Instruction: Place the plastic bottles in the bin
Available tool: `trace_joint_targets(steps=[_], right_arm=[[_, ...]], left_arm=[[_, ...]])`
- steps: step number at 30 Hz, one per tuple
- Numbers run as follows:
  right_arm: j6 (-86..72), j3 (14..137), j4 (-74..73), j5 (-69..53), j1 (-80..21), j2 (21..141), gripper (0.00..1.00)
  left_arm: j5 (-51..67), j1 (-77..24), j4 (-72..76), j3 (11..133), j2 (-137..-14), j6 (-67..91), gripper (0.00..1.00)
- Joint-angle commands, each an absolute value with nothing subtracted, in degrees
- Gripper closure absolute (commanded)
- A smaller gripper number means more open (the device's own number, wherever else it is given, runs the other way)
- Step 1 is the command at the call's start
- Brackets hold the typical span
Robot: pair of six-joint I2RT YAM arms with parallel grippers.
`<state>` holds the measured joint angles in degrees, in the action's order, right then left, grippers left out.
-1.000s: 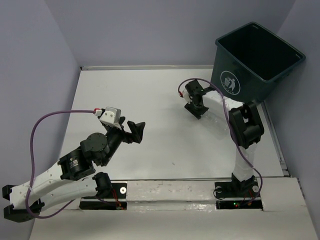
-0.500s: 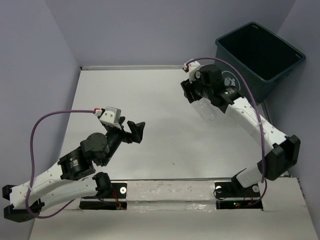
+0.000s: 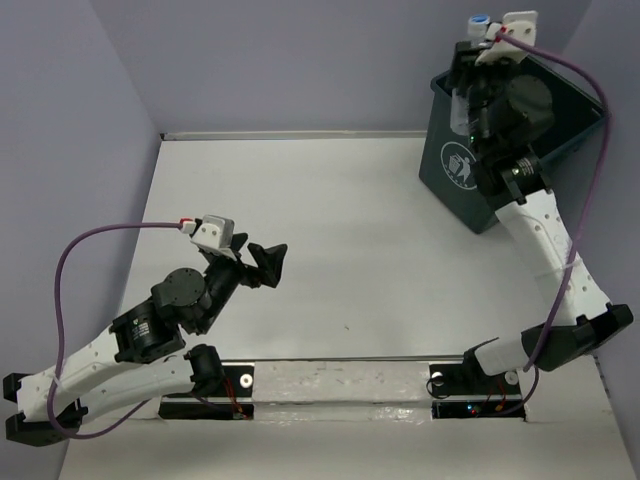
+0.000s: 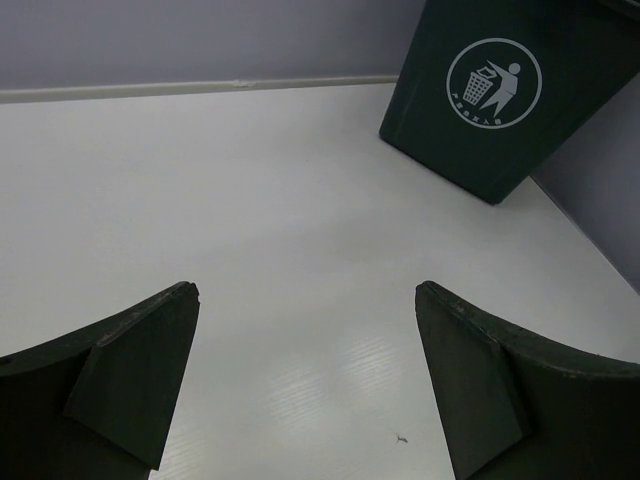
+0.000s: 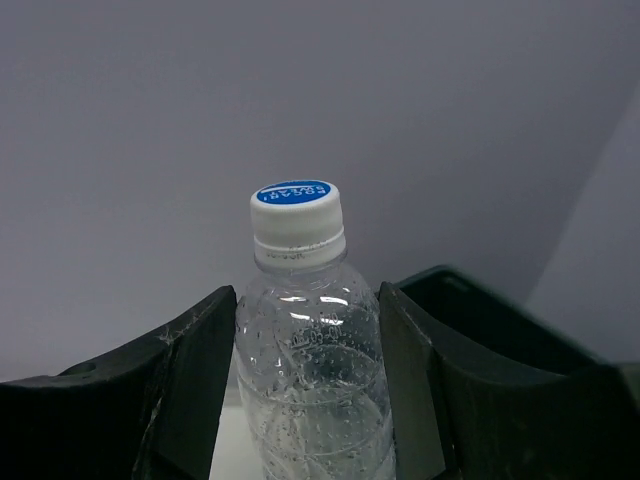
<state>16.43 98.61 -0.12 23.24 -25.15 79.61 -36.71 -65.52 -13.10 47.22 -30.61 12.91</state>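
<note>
My right gripper (image 3: 468, 78) is raised high over the near left corner of the dark green bin (image 3: 452, 190) and is shut on a clear plastic bottle (image 3: 463, 100) with a blue-and-white cap. In the right wrist view the bottle (image 5: 312, 360) stands upright between the fingers (image 5: 190, 380), with the bin's rim (image 5: 470, 300) behind it. My left gripper (image 3: 266, 262) is open and empty, well above the table's left middle. In the left wrist view the bin (image 4: 470, 140) with its white pictogram stands at the far right. No other bottle shows on the table.
The white table (image 3: 330, 220) is walled by grey panels at the back and both sides. The bin stands at the table's far right corner against the side wall. A purple cable loops from each wrist.
My right arm has swung up and back from the table's middle right, carrying the bottle to above the bin's rim. The left arm has barely moved.
</note>
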Motion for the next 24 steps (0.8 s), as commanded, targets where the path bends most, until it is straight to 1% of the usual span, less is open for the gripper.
trace_joint_targets(steps=[1, 5, 6, 7, 8, 9, 10, 11, 13, 14, 15, 16, 18, 19, 20, 21, 22, 23, 24], right_arm=[[21.88, 107.37, 15.99, 33.04, -14.81, 83.4, 0.8], [22.24, 108.81, 18.46, 32.26, -5.56, 89.8, 0.83], [22.06, 108.2, 18.46, 31.99, -4.32, 89.82, 0.79], [21.89, 107.24, 18.46, 32.34, -3.35, 91.56, 0.64], [21.28, 106.27, 18.54, 35.74, -2.82, 92.1, 0.41], [20.57, 103.82, 18.63, 37.51, -2.81, 91.85, 0.02], [17.52, 102.06, 19.07, 38.4, -2.81, 90.89, 0.0], [13.49, 98.13, 19.16, 35.28, -2.81, 87.75, 0.0], [11.1, 95.74, 18.2, 29.65, -2.81, 86.06, 0.0], [5.24, 95.28, 15.5, 24.14, -2.81, 82.91, 0.0], [2.66, 95.1, 14.34, 21.73, -2.81, 81.58, 0.0], [-3.28, 94.75, 12.85, 19.1, -2.81, 80.17, 0.0], [-8.5, 93.44, 10.11, 10.4, -2.81, 75.25, 0.0], [-11.4, 92.21, 9.93, 6.37, -2.81, 73.41, 0.0], [-17.78, 88.72, 10.02, 2.41, -2.81, 71.56, 0.0], [-21.32, 86.68, 11.24, -7.89, -2.81, 68.24, 0.0], [-28.49, 84.31, 12.56, -13.57, -2.81, 66.72, 0.0], [-32.04, 78.2, 18.49, -25.28, -3.42, 65.4, 0.0], [-35.82, 74.57, 22.63, -30.71, -4.56, 63.48, 0.0]], left_arm=[[-36.21, -65.3, -10.81, 46.93, -30.15, 12.48, 0.01], [-35.77, -65.3, -10.81, 47.02, -29.97, 12.48, 0.01], [-35.77, -65.3, -10.81, 47.02, -29.88, 12.48, 0.01], [-35.86, -65.3, -10.9, 47.02, -29.71, 12.57, 0.01], [-36.12, -65.3, -10.72, 47.02, -29.18, 12.57, 0.01], [-36.38, -65.3, -10.46, 46.85, -28.4, 12.57, 0.01], [-36.65, -65.3, -10.28, 46.67, -28.04, 12.57, 0.01], [-37.26, -65.3, -9.85, 46.41, -27.52, 12.66, 0.01], [-37.79, -65.3, -9.41, 46.06, -27.25, 12.66, 0.01], [-38.14, -65.3, -9.32, 45.88, -26.99, 12.48, 0.01], [-38.14, -65.3, -9.23, 45.97, -26.9, 12.48, 0.01], [-38.49, -65.3, -9.14, 45.88, -26.63, 12.48, 0.01], [-39.63, -65.3, -9.14, 45.7, -26.37, 12.48, 0.01], [-40.07, -65.3, -9.14, 45.7, -26.11, 12.39, 0.01], [-41.04, -65.3, -9.14, 45.62, -25.84, 12.39, 0.01], [-41.39, -65.3, -9.05, 45.62, -25.67, 12.31, 0.01], [-42.01, -65.22, -8.88, 45.44, -25.32, 12.22, 0.01], [-42.97, -65.21, -8.96, 45.44, -25.23, 12.13, 0.01], [-43.33, -65.21, -8.96, 45.27, -25.05, 12.13, 0.01]])
